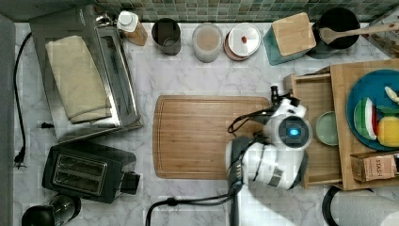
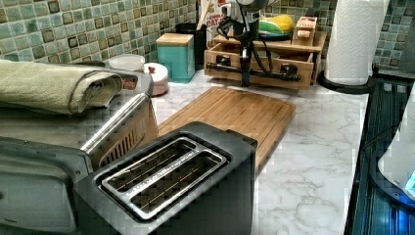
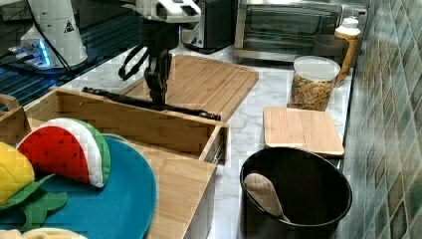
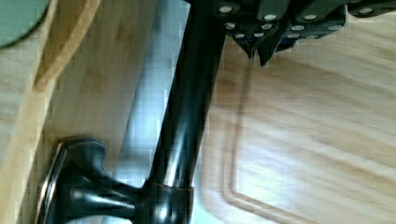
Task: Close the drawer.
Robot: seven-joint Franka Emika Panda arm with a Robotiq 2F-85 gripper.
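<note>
Most of the closing is judged to be left: the drawer (image 1: 322, 94) stands pulled well out from under the shelf (image 1: 339, 117), with its plank bottom laid bare on the far side of the handle (image 4: 187, 116) from the fingers (image 4: 267, 51). No part of the push can be counted as done. What remains is to drive the front panel back until it sits flush with the shelf edge.

The board (image 1: 202, 136) lies under and behind the fingers, on their side of the handle. The drawer lies ahead of them, past the handle, and the shelf with the plate (image 1: 364, 84) lies beyond that again.

The drawer's long axis is seen to run parallel to the handle, top to bottom in the top view, crosswise to the line from fingers to shelf. Its front faces the fingers and the board, and its open back end points under the shelf, so the closing travel is judged to run from the fingers toward the shelf.

The gripper (image 4: 259, 55) is placed just beside the handle on the board side. The fingers appear drawn together with nothing grasped between them, and the handle passes alongside them, not through them. A bowl (image 1: 327, 128) rests inside the drawer, beyond the handle from the fingers.
</note>
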